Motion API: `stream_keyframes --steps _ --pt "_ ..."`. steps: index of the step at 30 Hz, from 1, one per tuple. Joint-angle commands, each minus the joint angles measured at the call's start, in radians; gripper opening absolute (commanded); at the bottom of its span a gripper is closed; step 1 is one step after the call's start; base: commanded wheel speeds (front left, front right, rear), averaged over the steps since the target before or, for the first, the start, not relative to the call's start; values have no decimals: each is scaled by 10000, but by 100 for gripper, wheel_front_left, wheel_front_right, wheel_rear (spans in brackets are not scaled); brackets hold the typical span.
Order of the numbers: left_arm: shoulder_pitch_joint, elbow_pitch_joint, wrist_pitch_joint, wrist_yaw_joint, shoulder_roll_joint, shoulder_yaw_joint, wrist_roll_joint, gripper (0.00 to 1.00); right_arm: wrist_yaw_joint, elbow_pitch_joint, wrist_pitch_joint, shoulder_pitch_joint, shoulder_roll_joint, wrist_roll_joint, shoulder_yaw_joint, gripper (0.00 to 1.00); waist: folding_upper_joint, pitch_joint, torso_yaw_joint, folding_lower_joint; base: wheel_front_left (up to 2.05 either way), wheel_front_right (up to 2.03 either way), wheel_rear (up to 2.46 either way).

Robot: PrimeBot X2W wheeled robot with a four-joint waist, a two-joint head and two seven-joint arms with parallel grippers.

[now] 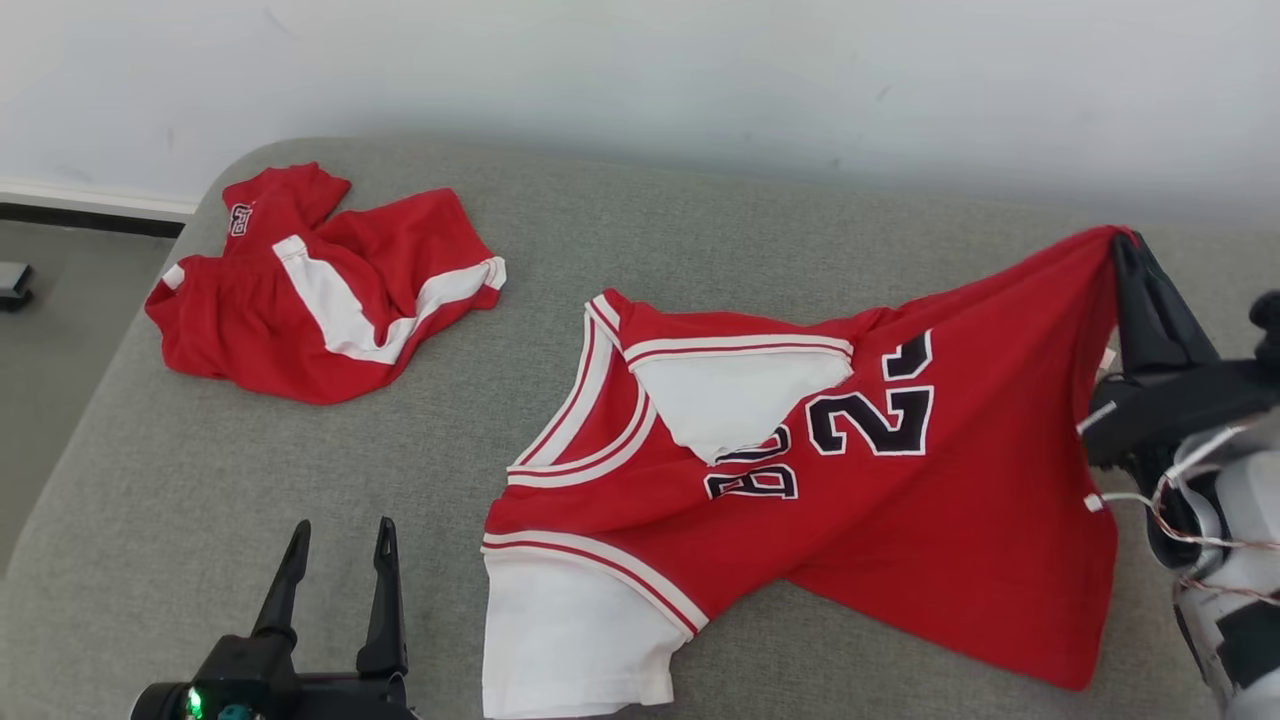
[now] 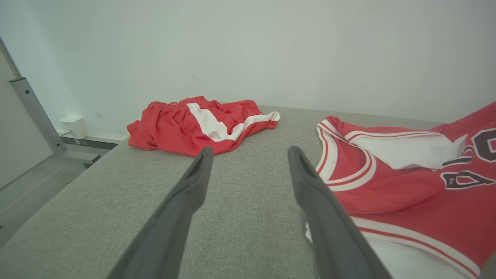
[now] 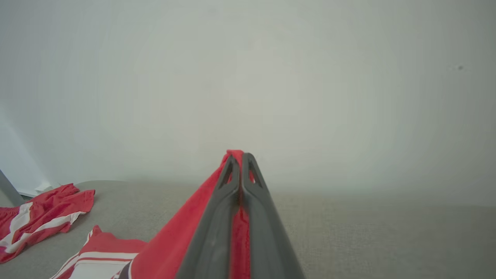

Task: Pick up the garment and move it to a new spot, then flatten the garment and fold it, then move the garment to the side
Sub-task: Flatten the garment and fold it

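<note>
Head view is showing a big grey bed [image 1: 300, 480] sitting by a white wall [image 1: 640, 70]. A red jersey [image 1: 900, 520] with white trim and dark numbers is lying on the right half of the bed. It is partly spread out, with a white piece folding over its middle. Its far right corner is hanging up off the bed, pulling the cloth into a point. Red and white shorts [image 1: 310, 300] are lying in a crumpled heap near the far left corner, well apart from the jersey. The right claw [image 1: 1125, 245] is pinching that raised corner tight, with red cloth poking out between its fingers. The left claw [image 1: 342, 525] is hovering spread wide, holding nothing, near the jersey's white front edge.
</note>
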Motion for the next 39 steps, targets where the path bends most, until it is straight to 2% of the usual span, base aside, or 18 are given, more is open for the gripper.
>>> stream_keyframes --steps 1,6,7,8,15,22,28,33,34,39 --pt "-56 48 -32 35 -15 -46 -107 100 -27 62 77 -275 169 -106 119 0 0 26 123 0 0 0 0" --pt "-197 203 -32 46 -15 -209 -200 100 -27 1252 253 -942 347 -442 569 2 0 46 374 0 0 0 0" --pt "-215 234 -32 49 -15 -239 -214 100 -27 1604 231 -1041 353 -575 658 96 0 38 420 0 0 0 0" --pt "-227 258 -32 51 -15 -279 -226 100 -27 1987 300 -1095 403 -662 730 100 0 14 463 0 0 0 0" --pt "-7 324 -32 62 -18 -200 -117 100 -28 3282 -258 -1095 479 -595 990 100 0 -219 316 0 0 0 0" --pt "259 218 -32 27 -11 45 111 100 -28 3244 -696 -367 259 -377 1029 100 0 -516 -294 0 0 0 0" --pt "470 71 -32 40 -12 224 280 100 -28 2030 -814 692 140 -485 250 100 0 -760 -813 0 0 0 0" --pt "604 9 -32 -30 37 441 380 100 -28 379 -794 2034 500 -840 -707 100 0 -905 -1112 0 0 0 0" --pt "604 9 -32 -30 37 441 380 100 -28 379 -794 2034 500 -840 -707 100 0 -905 -1112 0 0 0 0" --pt "716 -85 -32 -51 41 553 493 100 -28 -959 -796 3352 1103 -1214 -1538 100 0 -1048 -1268 0 0 0 0"
